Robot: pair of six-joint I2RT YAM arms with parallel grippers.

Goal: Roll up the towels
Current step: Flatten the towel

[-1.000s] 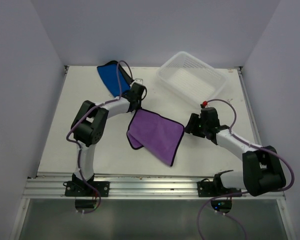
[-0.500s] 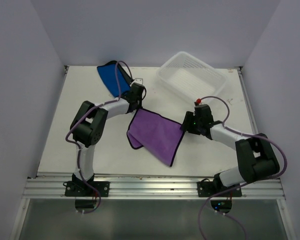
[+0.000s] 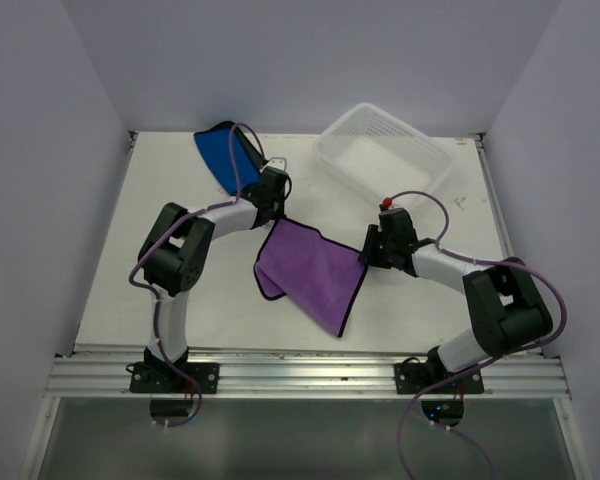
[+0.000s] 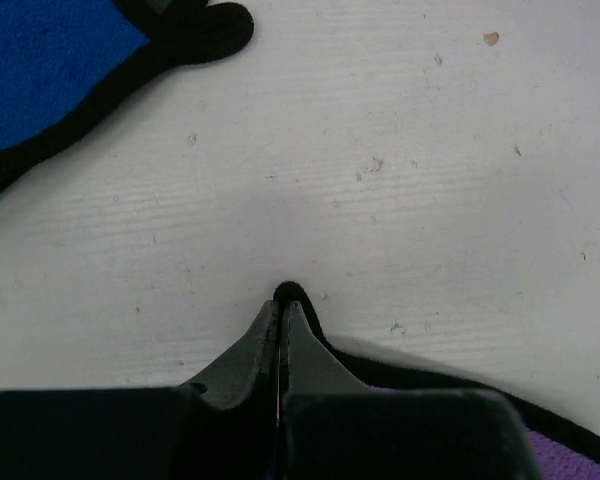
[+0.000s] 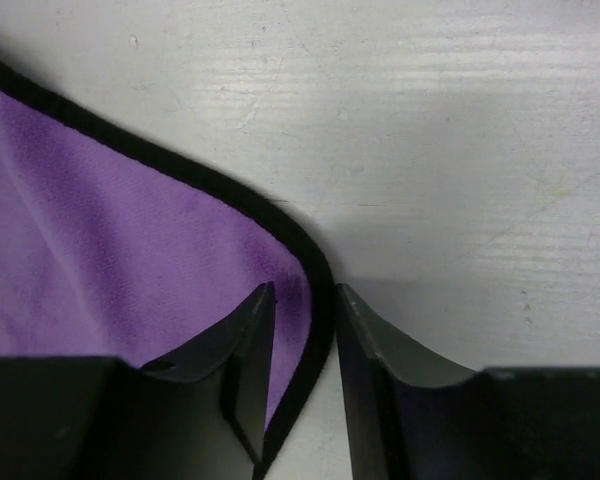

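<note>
Purple towel (image 3: pixel 310 270) is flat on the bench (image 3: pixel 180 290), near-left of the white basket (image 3: pixel 330 155) and well clear of it. It sits skewed. One corner points toward the basket's left end and the left edge is folded over on itself.

Blue towel (image 3: pixel 220 155) lies left of the basket, at about the same depth along the back of the bench. It's bunched, not rolled, and doesn't touch the purple one.

Left hand (image 3: pixel 273 212) is at the purple towel's corner nearest the basket's left end. In the wrist view its fingers (image 4: pixel 260 340) are pressed together with no gap. A nub of the towel's black edging shows right at the tips, and the edging runs on under the hand, so it reads as pinched on that corner. Bare bench lies between the tips and the blue towel's black edge.

Right hand (image 3: pixel 365 255) is on the towel corner below the basket's near side. Its fingers (image 5: pixel 250 340) are apart and straddle the black edging. One finger is over the purple cloth, the other over bare bench. There's a visible gap, so it isn't clamped.

Neither towel is rolled, and the basket has nothing in it.
</note>
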